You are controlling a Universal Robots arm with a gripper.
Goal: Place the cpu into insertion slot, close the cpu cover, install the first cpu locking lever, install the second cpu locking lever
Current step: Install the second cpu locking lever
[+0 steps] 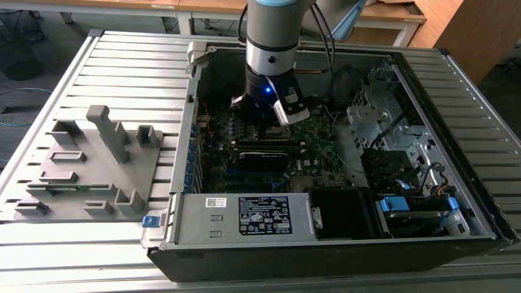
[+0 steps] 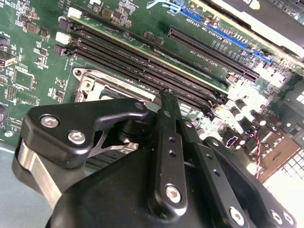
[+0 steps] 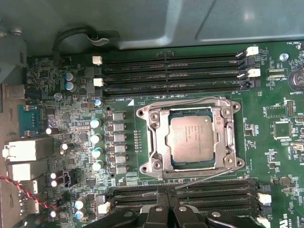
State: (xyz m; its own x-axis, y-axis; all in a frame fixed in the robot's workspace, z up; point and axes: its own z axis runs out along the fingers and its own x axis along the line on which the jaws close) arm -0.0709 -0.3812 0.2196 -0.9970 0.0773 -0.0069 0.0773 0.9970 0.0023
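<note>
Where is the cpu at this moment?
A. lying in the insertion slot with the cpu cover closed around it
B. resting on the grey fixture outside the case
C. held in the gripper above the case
A: in the first wrist view the cpu lies flat in the insertion slot, framed by the cpu cover.

A single robot arm descended vertically from the upper centre of the exterior view, its gripper (image 1: 271,122) pointing downward. In the second wrist view, its black fingers (image 2: 167,123) were pressed together.
</note>
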